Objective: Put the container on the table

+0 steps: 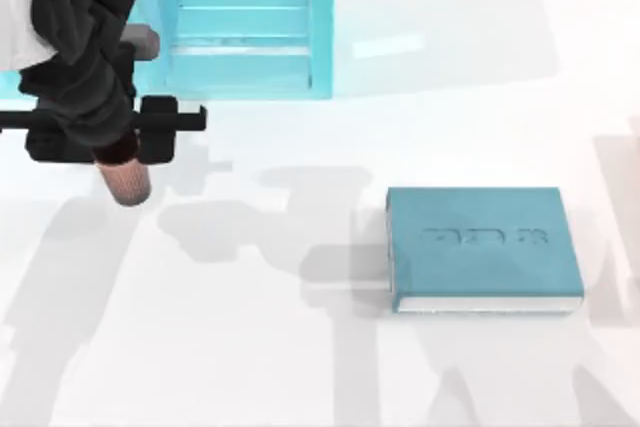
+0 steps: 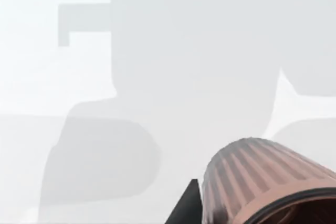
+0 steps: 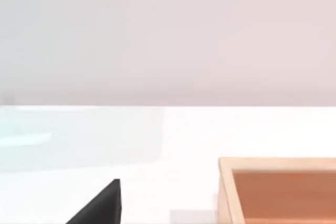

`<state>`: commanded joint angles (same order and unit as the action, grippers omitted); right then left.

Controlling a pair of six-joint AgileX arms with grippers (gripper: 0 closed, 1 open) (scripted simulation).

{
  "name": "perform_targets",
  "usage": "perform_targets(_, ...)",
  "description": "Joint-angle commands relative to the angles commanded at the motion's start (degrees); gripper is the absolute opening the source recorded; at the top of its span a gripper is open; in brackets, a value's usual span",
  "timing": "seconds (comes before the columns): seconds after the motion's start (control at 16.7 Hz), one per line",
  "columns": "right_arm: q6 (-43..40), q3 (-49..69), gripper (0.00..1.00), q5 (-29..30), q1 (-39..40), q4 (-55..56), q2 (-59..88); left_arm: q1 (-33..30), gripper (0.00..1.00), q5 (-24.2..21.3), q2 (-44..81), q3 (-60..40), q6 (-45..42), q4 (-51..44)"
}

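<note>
1. The left arm's black 2-finger pincer (image 1: 118,152) is at the top view's left side, just in front of the light blue translucent shelf unit (image 1: 250,22).
2. The left pincer is clamped on the small reddish-brown ribbed cylindrical container (image 1: 124,181); the container's lower part protrudes below the pincer body in the top view.
3. In the left wrist view the ribbed container (image 2: 262,179) is seen with its dark rim nearest the camera and its closed end pointing toward the large flat plain white surface (image 2: 157,51). A black finger (image 2: 185,208) lies against its side.
4. Whether the container touches the white surface (image 1: 250,367) cannot be told; its shadow falls on the surface close beside it.
5. A teal rectangular hardcover book (image 1: 483,249) lies flat on the surface at the top view's right of centre, well apart from the container.
6. The right wrist view shows a black finger (image 3: 100,205) of the right arm's pincer; whether that pincer is released or clenched cannot be told.
7. The same view shows the corner of an orange-tan open box (image 3: 278,190) resting on the surface.
</note>
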<state>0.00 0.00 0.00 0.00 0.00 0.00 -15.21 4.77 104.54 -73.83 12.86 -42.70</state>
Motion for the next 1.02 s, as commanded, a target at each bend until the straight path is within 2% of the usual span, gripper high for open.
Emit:
perform_targets(0.66, 0.0, 0.0, 1.0, 0.0, 0.0, 0.0, 0.0, 0.0, 0.98, 0.0, 0.0, 0.0, 0.0, 0.0)
perform_targets(1.02, 0.0, 0.0, 1.0, 0.0, 0.0, 0.0, 0.0, 0.0, 1.0, 0.0, 0.0, 0.0, 0.0, 0.0)
